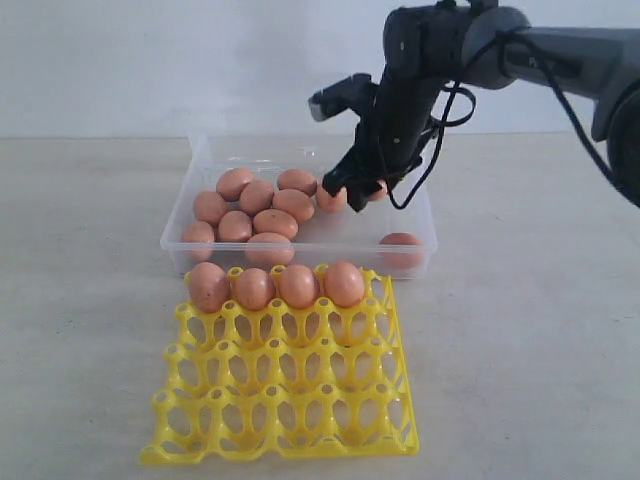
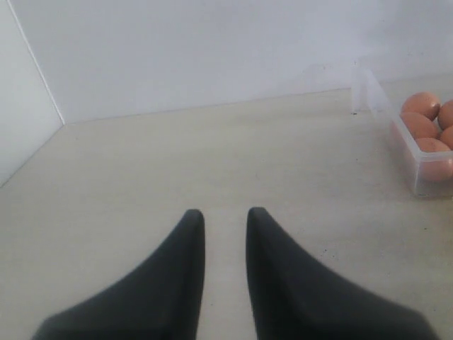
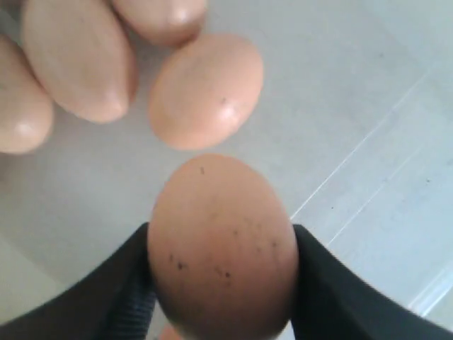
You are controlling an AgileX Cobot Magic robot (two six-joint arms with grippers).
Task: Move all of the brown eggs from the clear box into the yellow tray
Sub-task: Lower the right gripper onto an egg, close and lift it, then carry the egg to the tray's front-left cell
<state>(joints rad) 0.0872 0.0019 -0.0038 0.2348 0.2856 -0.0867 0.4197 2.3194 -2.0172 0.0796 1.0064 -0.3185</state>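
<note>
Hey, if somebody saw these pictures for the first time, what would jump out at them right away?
The bright yellow tray sits at the front, with four brown eggs lined up in its far row. Behind it, the right gripper is clamped on a speckled egg down in the clear box, where a pile of eggs lies toward the left.

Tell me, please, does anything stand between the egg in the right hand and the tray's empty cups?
Yes. The egg in the right hand is inside the box; the box's front wall, then the four eggs in the tray's row beside it, lie before the free cups.
</note>
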